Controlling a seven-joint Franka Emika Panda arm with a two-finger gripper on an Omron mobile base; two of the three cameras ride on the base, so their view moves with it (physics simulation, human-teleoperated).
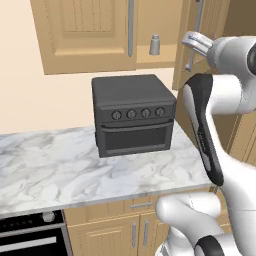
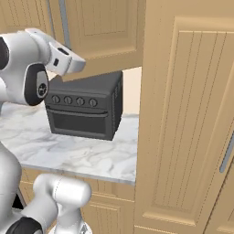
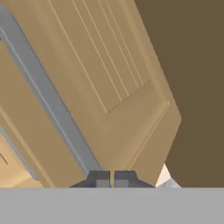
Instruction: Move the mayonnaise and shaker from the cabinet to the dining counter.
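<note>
The claw (image 3: pixel 112 179) is closed tight, its two dark tips pressed together at the long metal bar handle (image 3: pixel 48 100) of the cabinet (image 1: pixel 90 35); whether the bar sits between them I cannot tell. The cabinet's open door (image 2: pixel 187 114) stands out to the right of the black toaster oven (image 1: pixel 132 114). The shaker (image 1: pixel 154 44) stands on the cabinet shelf, above the oven and slightly right. The oven sits on the marble table (image 1: pixel 55 170).

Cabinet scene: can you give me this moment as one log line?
gripper: shut, at cabinet door handle | shaker: on shelf | toaster oven: on counter
</note>
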